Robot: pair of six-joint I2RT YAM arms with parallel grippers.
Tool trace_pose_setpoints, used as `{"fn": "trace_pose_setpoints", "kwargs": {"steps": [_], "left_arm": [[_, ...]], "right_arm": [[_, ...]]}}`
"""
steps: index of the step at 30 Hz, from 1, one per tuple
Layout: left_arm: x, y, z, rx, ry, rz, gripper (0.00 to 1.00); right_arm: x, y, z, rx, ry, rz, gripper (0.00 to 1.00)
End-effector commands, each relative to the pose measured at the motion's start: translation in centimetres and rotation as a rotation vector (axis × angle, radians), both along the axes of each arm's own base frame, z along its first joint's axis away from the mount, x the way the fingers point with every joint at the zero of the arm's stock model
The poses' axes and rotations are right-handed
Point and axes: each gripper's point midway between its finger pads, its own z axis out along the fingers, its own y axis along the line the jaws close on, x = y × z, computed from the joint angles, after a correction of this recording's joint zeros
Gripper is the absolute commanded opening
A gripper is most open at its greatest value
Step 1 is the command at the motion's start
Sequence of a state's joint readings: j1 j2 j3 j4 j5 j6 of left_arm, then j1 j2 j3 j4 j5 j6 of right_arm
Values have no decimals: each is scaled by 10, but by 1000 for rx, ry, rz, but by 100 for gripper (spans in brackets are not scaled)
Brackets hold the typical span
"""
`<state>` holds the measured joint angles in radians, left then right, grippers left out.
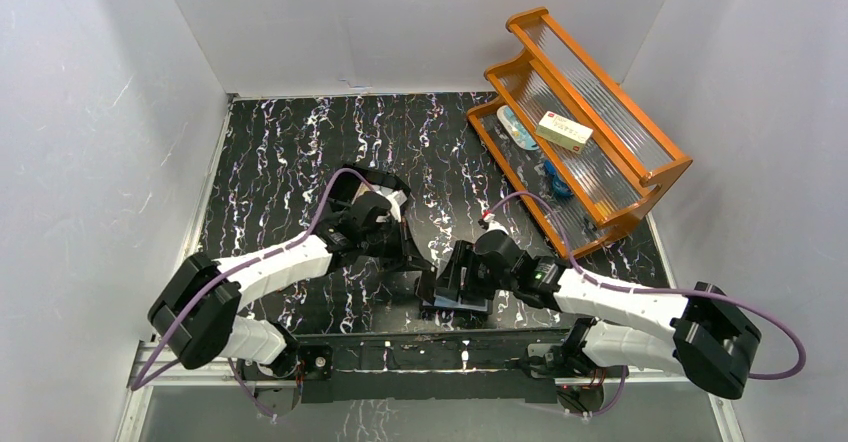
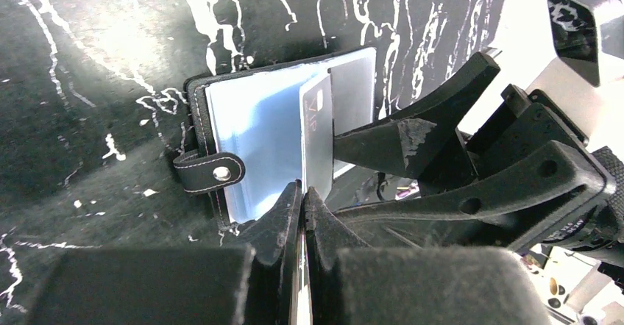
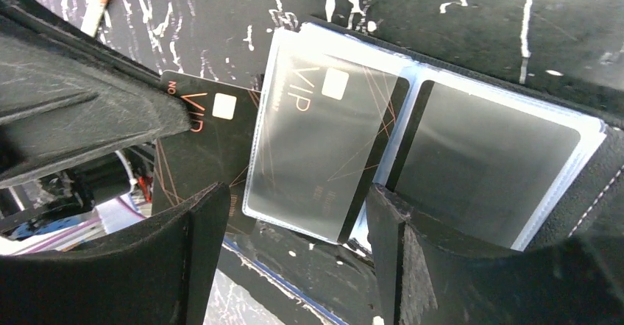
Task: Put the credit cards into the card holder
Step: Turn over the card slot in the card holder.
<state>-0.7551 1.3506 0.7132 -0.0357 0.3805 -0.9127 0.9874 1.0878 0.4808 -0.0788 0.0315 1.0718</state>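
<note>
My left hand [image 2: 302, 193] is clamping a card [image 2: 316, 130] upright against the open holder [image 2: 250, 119], which is lying on the table [image 2: 88, 82] at the top view's lower centre. My right hand [image 3: 294, 211] is standing wide open over it, holding nothing.

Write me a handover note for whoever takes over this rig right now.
Left gripper shut on a black VIP card, its far edge at the sleeves of the open card holder.
Right gripper open, fingers astride the sleeves, holding nothing.
Done: a sleeved VIP card and a dark card sit in the holder.
Left: slide the held card into a sleeve, then release. Whether more cards wait, I cannot tell.
</note>
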Motion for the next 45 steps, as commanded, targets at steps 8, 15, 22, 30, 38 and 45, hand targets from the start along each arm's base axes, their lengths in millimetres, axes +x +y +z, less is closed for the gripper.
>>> {"fn": "trace_pose_setpoints", "kwargs": {"steps": [8,15,22,30,38,45], "left_arm": [[-7,-40,4,-161,13,-72,0],[-9,-49,1,-136,-21,-91,0],[-11,-52,-8,-111,-24,-105,0],[-10,-59,-3,-128,-46,-115,0],[-14,-77,16,-204,-79,-132,0],[-20,-91,8,-179,-75,-163,0]], "right_arm": [[7,5,4,-4,-43,30,75],[12,-9,-7,-139,-38,15,80],[15,-19,-7,-270,14,-14,67],[14,-21,0,-272,14,-18,67],[25,-36,40,-242,-96,-82,65],[26,-64,40,-317,-115,-158,59]]}}
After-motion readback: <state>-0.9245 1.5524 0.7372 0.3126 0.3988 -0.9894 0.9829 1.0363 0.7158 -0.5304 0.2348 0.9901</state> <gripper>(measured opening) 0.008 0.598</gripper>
